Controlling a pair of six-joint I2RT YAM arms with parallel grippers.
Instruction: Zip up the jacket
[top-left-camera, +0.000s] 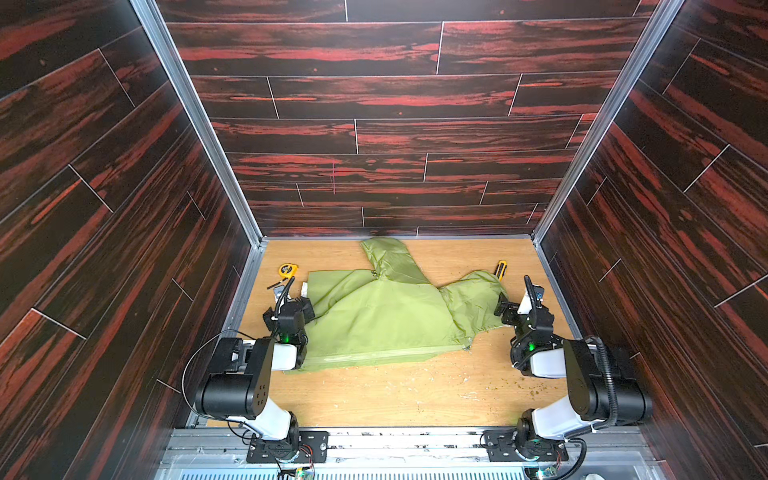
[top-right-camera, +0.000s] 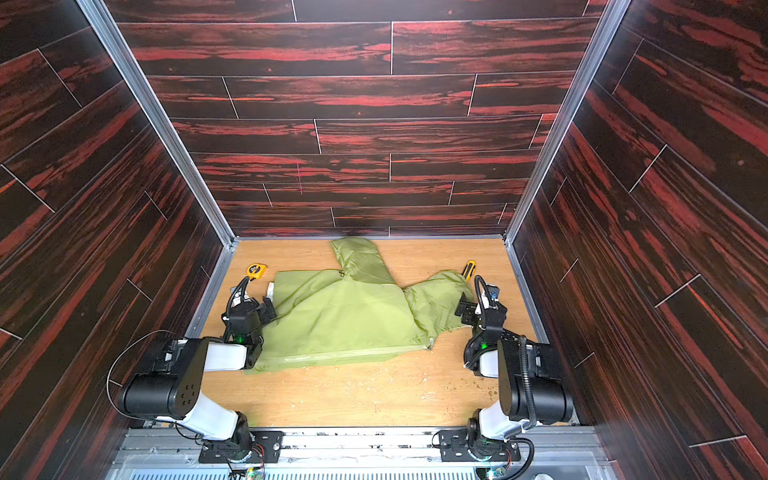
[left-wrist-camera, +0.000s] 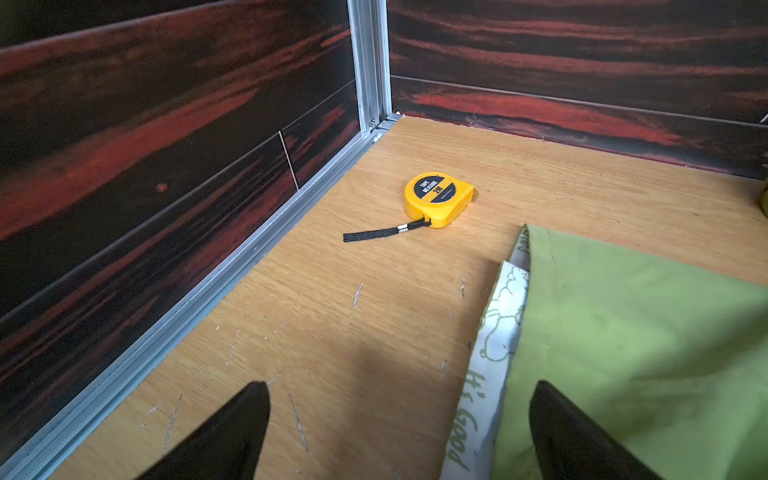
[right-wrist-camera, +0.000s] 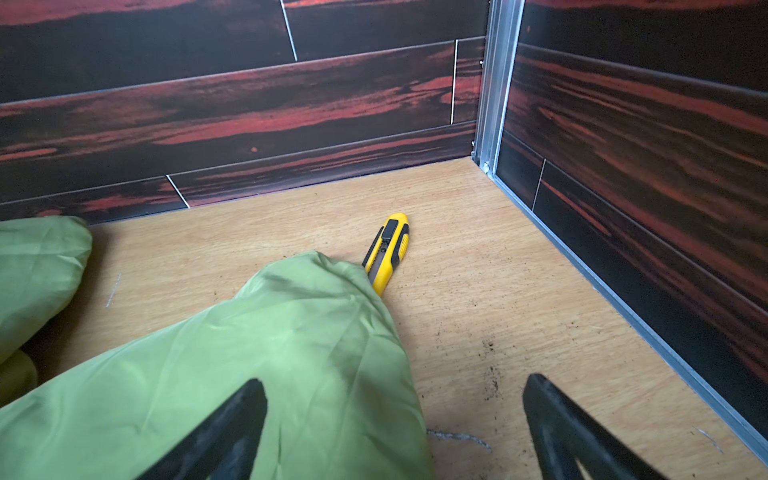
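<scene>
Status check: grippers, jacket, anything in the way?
Left gripper open, empty. Right gripper open, empty. Jacket lying flat, zip state unclear. Utility knife partly under sleeve.

Soft, even light from above leaves the wooden floor (top-left-camera: 395, 399) bright, while the dark walls (top-left-camera: 104, 208) look dim with a dull red sheen. Both top views keep straight edges straight. In the wrist views the left gripper (left-wrist-camera: 401, 399) and right gripper (right-wrist-camera: 395, 380) blur at 6 o'clock, while the tape measure (left-wrist-camera: 438, 199) is sharp. Shadows are faint.
</scene>
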